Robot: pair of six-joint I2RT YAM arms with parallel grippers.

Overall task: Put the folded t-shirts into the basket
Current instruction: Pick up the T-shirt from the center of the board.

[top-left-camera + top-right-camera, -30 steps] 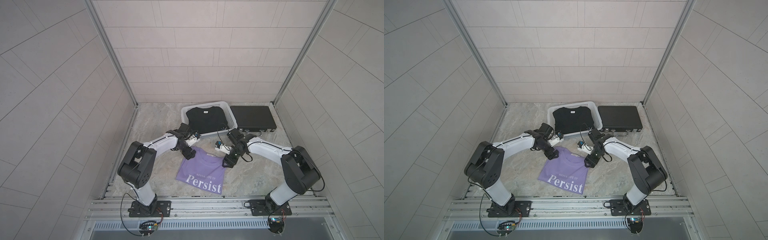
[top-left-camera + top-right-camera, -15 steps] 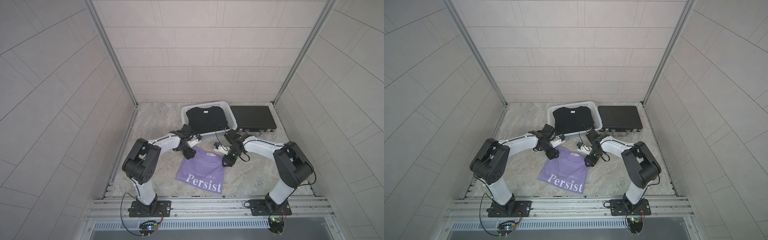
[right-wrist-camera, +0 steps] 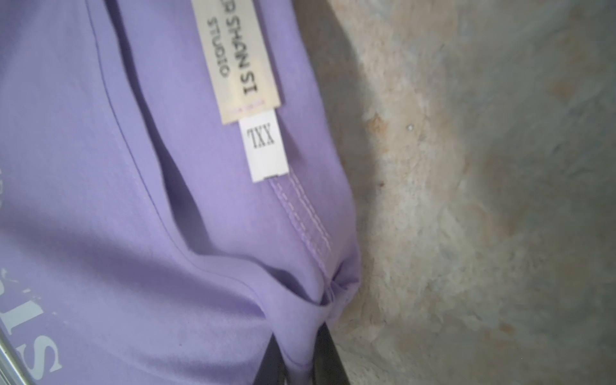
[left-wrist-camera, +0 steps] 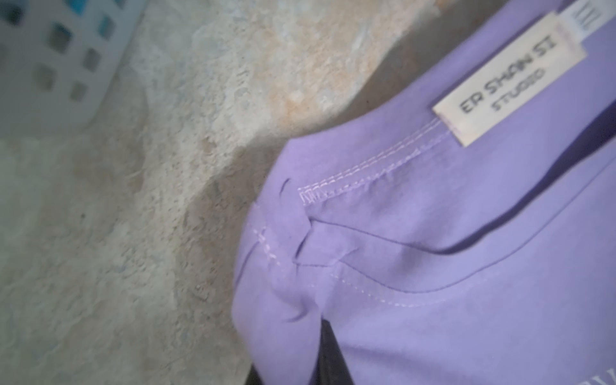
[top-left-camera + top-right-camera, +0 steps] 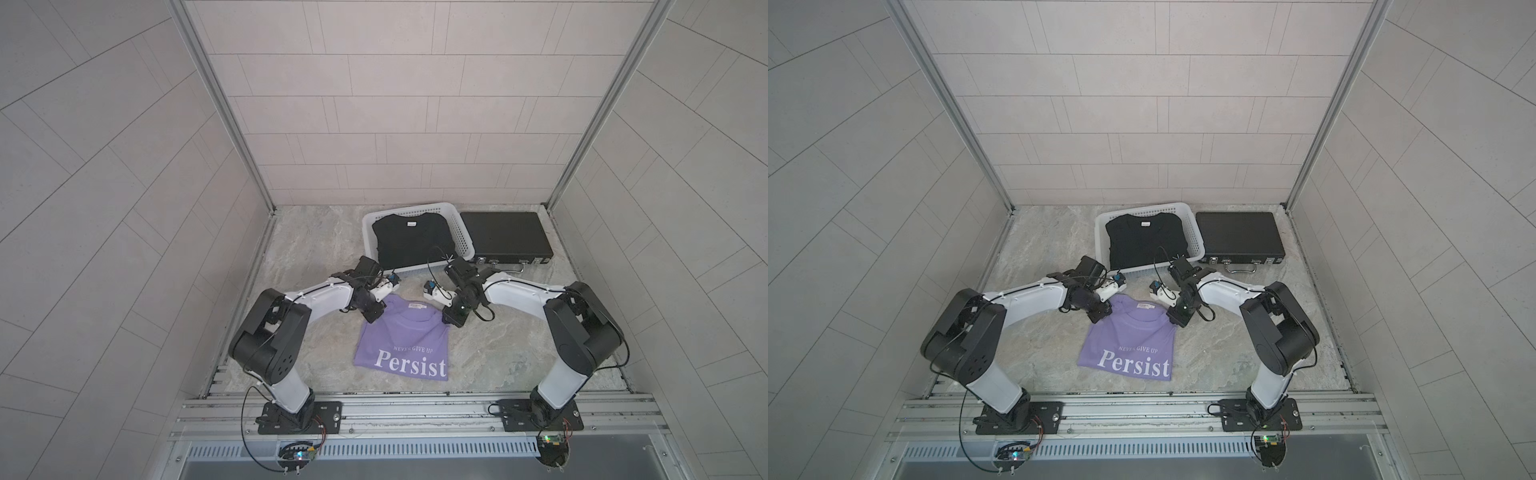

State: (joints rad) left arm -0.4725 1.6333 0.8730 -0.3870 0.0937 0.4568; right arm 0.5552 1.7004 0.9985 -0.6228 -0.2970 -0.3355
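Two robot arms reach over a marbled table [image 5: 316, 245] in a tiled booth. The left tool [image 5: 371, 322] and right tool [image 5: 451, 320] each pinch a collar-end corner of the lilac shirt [image 5: 405, 345] (both equally near). Its long axis points from the front edge toward the basket [image 5: 463, 235], just beyond the tools, holding a black shirt [image 5: 409, 243].

Both top views: high overhead, set back on the hem side of the lilac Persist shirt [image 5: 402, 340], angled down past it; near-identical coverage (whole cell). Wrist views: close over the shirt's collar corners, both sharing its neck label [image 4: 510, 78].
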